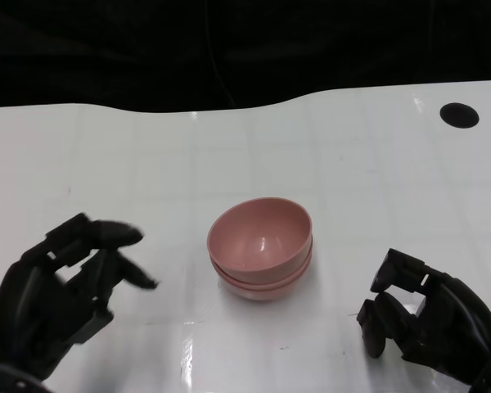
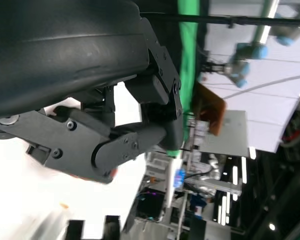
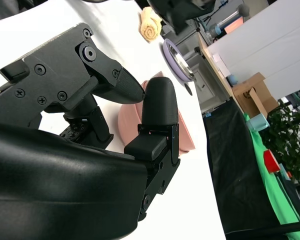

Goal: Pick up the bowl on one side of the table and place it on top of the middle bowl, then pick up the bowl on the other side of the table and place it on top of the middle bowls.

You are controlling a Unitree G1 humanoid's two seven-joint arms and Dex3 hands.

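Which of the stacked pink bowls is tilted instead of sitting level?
The top bowl. It leans in the stack with its opening tipped toward the camera, while the bowls nested beneath it sit level on the table.

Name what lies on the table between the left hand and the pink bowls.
Nothing: in the head view only bare white table separates the left hand from the stacked bowls.
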